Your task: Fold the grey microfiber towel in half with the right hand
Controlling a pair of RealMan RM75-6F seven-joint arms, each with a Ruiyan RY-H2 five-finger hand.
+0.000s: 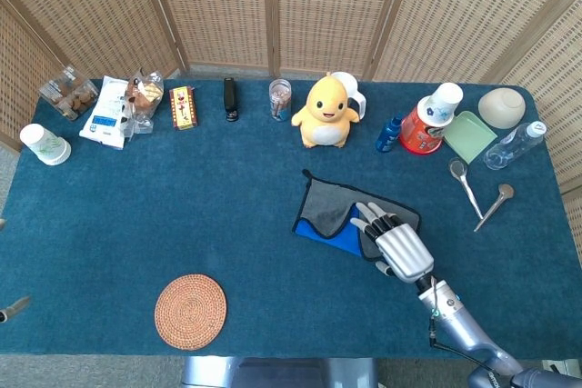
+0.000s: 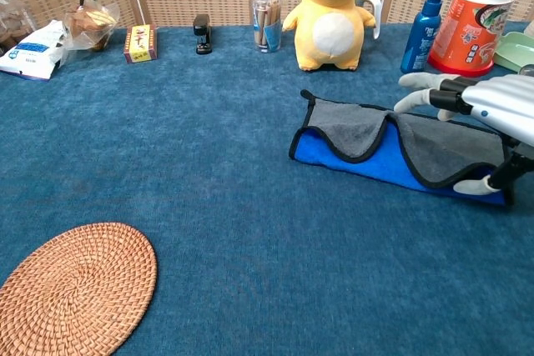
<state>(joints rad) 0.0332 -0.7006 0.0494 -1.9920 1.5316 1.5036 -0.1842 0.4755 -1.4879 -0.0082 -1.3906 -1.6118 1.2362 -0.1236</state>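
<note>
1. Wicker screen panels (image 1: 300, 6) back a table w/ blue carpet-like cover (image 1: 182, 197); same cover fills chest view.
2. Right hand (image 1: 397, 247) sits palm-down over near-right part of towel, fingers (image 2: 417, 81) stretched out and slightly apart, thumb tip at towel's near edge. No clear pinch on fabric; cannot tell if fingers touch cloth or hover just above.
3. Grey microfiber towel (image 1: 329, 206) lies flat under and to left of hand. Grey face up, black trim, blue underside exposed along near edge. Two grey flaps hang toward front w/ a dip between them – fold uneven.
4. Left hand: only fingertips visible, at left edge of head view.
5. Beyond the fingertips, at table's far side: yellow plush toy (image 1: 325, 114), clear jar (image 1: 280, 98) left of it, blue spray bottle (image 1: 388, 134) and red cup noodle tub (image 1: 420, 130) to its right.
6. Right of hand, apart from it: two spoons (image 1: 480, 195), green dish (image 1: 469, 136), water bottle (image 1: 515, 145).
7. Far left of hand, near front edge: round woven coaster (image 1: 190, 312). Snack packs (image 1: 109, 111) at far-left corner.
</note>
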